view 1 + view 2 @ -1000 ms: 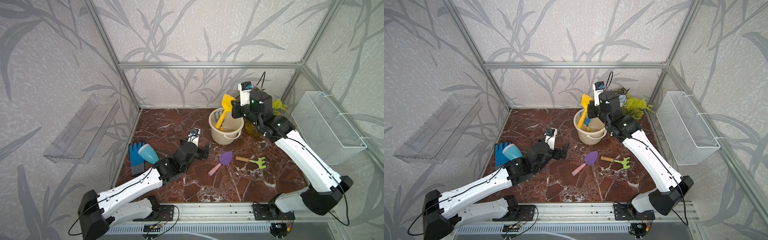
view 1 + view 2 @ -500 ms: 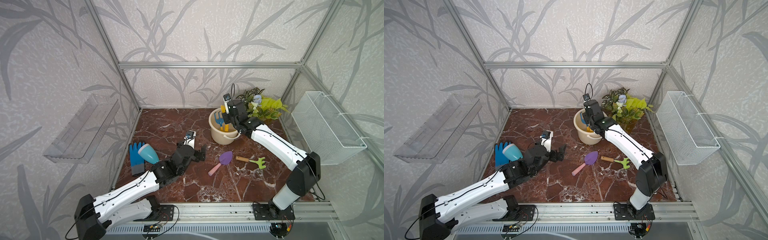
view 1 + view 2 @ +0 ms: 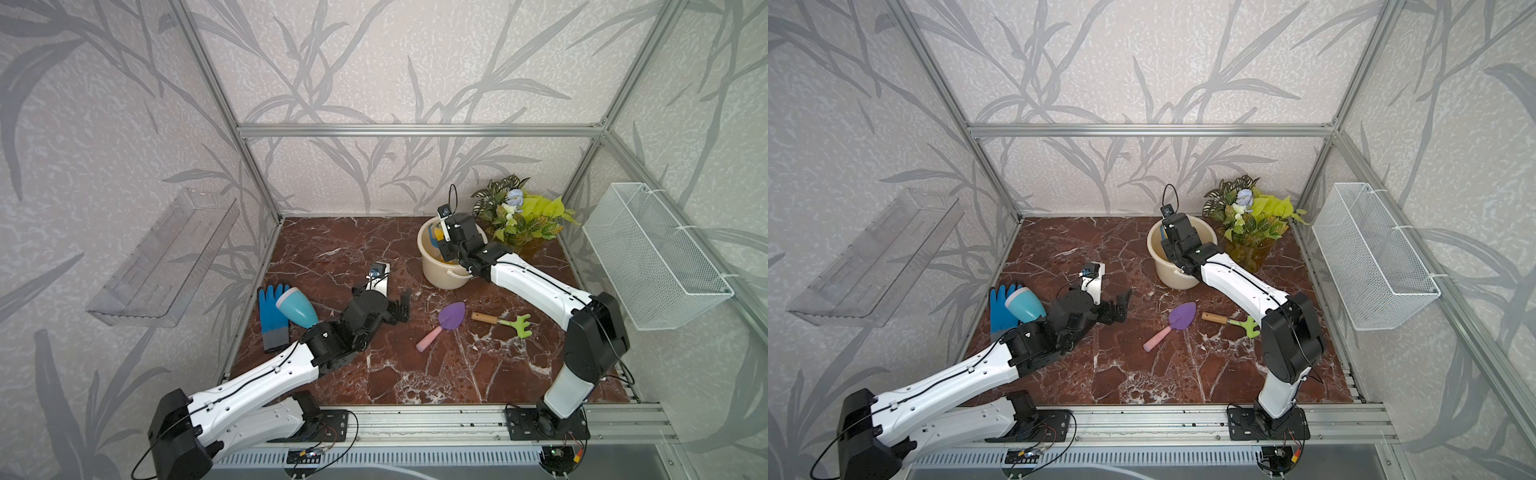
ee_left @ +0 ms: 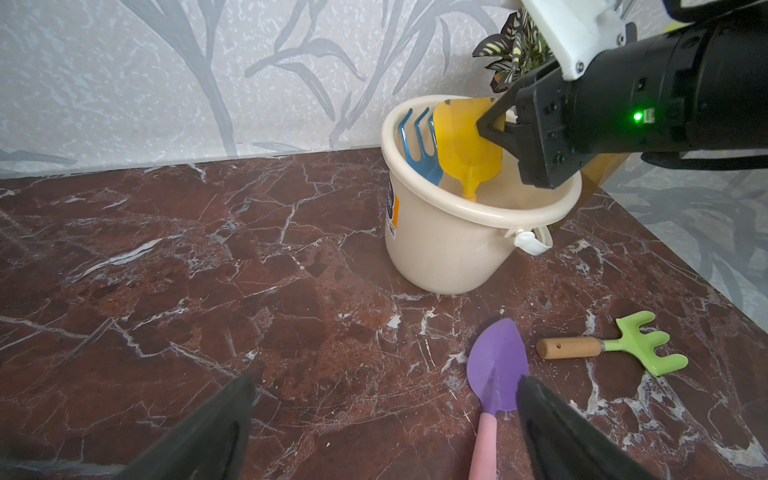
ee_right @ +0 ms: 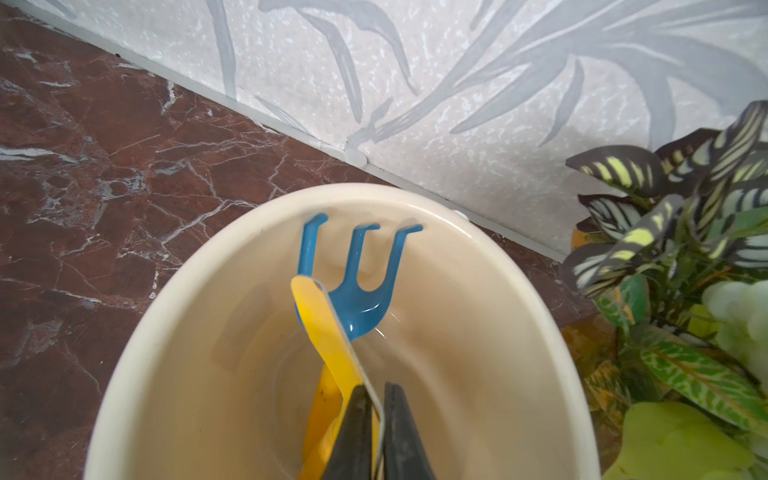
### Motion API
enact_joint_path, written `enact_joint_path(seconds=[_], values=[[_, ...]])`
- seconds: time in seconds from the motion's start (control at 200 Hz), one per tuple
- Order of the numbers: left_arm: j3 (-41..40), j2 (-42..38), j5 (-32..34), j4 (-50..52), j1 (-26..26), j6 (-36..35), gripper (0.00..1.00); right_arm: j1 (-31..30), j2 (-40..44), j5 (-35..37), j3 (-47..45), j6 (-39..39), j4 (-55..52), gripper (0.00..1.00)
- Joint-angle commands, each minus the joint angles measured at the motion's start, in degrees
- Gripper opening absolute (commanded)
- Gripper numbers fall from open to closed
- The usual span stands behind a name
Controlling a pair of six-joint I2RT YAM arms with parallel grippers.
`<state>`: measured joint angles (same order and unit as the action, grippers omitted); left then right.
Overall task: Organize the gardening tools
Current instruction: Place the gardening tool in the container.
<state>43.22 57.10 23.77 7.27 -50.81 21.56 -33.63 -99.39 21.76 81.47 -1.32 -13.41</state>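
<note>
My right gripper (image 5: 376, 388) is shut on the blade edge of the yellow shovel (image 5: 328, 332), at the rim of the cream bucket (image 3: 440, 274). The blue fork (image 5: 361, 291) leans against the bucket's inner wall beside the shovel (image 4: 467, 141). On the floor in front of the bucket lie the purple trowel with a pink handle (image 3: 451, 316) and the green wooden-handled rake (image 3: 513, 323). My left gripper (image 3: 401, 305) hangs open well above the floor, with the trowel (image 4: 496, 365) below to the right and nothing between the jaws. The light-blue spray bottle (image 3: 297, 306) lies on its side at the left.
A blue glove (image 3: 270, 320) lies under the spray bottle by the left wall. A potted plant (image 3: 519, 216) stands to the right of the bucket. A white wire basket (image 3: 652, 257) hangs on the right wall and a clear shelf (image 3: 166, 257) on the left wall.
My right arm has come down from above the bucket and lowered the yellow shovel into it. My left arm has shifted slightly, still open.
</note>
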Motion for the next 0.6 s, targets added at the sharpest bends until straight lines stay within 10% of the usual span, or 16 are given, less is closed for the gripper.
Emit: enact_joint_path(seconds=[0.0, 0.21, 0.595], values=[[-0.5, -0.5, -0.3, -0.2, 0.4, 0.4, 1.0, -0.5, 0.8, -1.8, -0.8, 0.7, 1.9, 0.09], [-0.5, -0.3, -0.9, -0.6, 1.0, 0.5, 1.0, -1.3, 4.7, -2.1, -0.8, 1.0, 1.5, 0.52], [1.5, 3.4, -5.6, -0.2, 1.4, 0.2, 1.0, -1.4, 15.6, -2.6, 1.4, 4.8, -5.2, 0.67]])
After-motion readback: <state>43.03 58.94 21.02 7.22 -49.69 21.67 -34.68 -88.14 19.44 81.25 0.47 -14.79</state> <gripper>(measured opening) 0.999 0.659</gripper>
